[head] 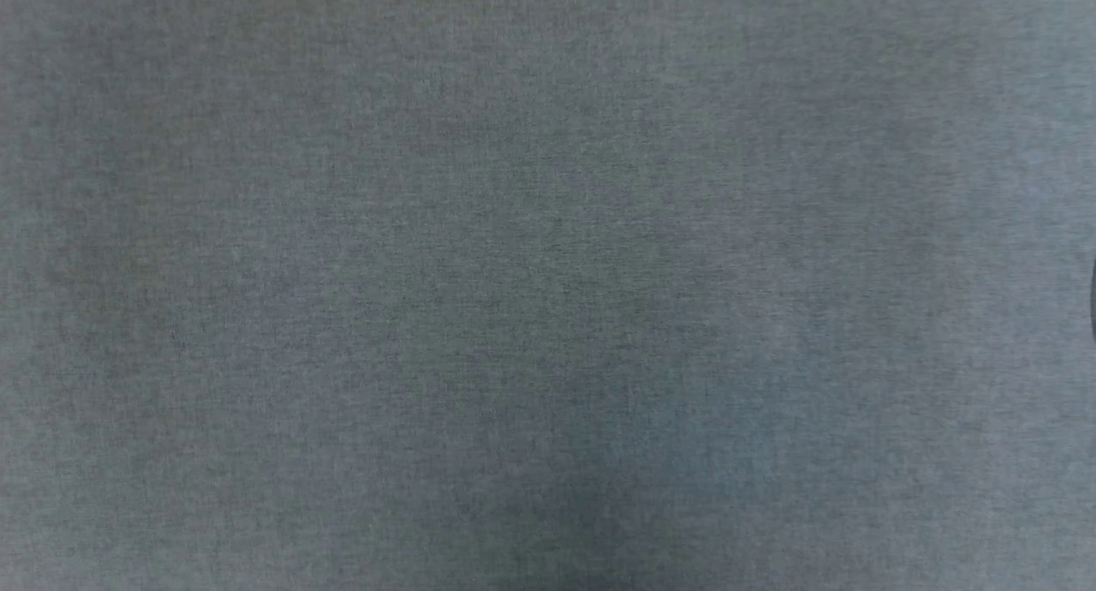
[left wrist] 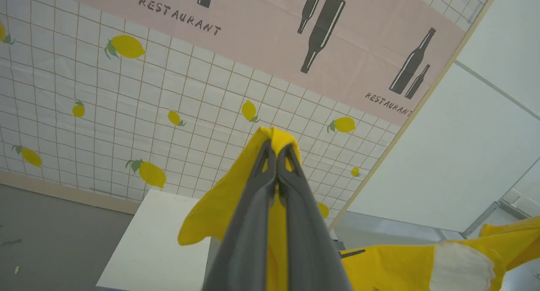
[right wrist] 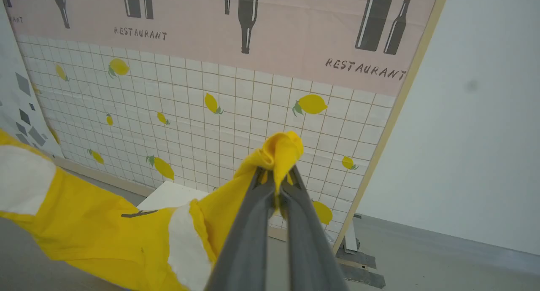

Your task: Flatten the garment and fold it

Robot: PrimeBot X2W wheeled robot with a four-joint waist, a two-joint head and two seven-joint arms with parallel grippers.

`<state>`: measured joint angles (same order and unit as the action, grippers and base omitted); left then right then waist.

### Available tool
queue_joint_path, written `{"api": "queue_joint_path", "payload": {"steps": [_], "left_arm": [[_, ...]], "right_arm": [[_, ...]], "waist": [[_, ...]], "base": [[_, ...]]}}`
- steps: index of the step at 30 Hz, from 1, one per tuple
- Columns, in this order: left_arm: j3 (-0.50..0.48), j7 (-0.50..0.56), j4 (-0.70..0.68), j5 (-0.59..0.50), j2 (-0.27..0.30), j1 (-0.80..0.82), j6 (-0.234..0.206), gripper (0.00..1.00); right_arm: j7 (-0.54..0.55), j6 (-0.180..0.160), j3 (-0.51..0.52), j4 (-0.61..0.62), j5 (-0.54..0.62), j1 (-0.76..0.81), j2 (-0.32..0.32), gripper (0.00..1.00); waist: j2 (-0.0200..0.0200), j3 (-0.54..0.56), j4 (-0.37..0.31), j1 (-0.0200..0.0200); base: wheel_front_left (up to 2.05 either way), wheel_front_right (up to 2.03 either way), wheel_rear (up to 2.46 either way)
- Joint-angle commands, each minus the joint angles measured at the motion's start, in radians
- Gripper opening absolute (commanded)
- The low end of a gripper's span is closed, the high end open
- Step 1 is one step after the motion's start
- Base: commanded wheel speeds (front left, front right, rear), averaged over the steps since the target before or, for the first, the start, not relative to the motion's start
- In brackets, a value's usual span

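We are finding the left gripper [left wrist: 277, 154] and right gripper [right wrist: 276, 175] each clenching a bunched fold of the garment [right wrist: 93, 227]. It is hanging aloft, its long axis spanning between them: toward 4 o'clock from the left, 8 o'clock from the right.

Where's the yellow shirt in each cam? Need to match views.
Head view: grey woven surface ahead.
Left wrist view: garment pinched in left gripper, centre; trails to lower right.
Right wrist view: garment pinched in right gripper, centre; trails to lower left.
Shared landmark: lemon-tiled wall, pink RESTAURANT band.
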<state>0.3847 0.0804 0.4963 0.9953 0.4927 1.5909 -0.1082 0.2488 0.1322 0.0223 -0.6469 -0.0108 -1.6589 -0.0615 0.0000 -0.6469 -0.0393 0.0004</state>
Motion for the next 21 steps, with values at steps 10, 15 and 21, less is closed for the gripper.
{"api": "queue_joint_path", "payload": {"steps": [10,15,21], "left_arm": [[-0.043,0.112,-0.226,0.168,0.097,-0.376,0.023,0.00],[-0.106,0.107,-0.458,0.256,0.144,-0.669,-0.048,0.00],[-0.154,0.058,-0.699,0.298,0.189,-1.041,-0.114,0.00]], "right_arm": [[0.079,-0.002,-0.070,0.243,-0.258,0.342,-0.120,0.00],[0.169,-0.002,-0.035,0.516,-0.342,0.628,-0.147,0.00],[0.257,-0.002,0.025,0.783,-0.391,0.946,-0.100,0.00]], "waist": [[0.0000,0.135,0.030,-0.0004],[0.0000,0.216,0.037,-0.0004],[0.0000,0.317,0.028,-0.0004]], "base": [[0.00,0.00,0.00],[0.00,0.00,0.00],[0.00,0.00,0.00]]}}
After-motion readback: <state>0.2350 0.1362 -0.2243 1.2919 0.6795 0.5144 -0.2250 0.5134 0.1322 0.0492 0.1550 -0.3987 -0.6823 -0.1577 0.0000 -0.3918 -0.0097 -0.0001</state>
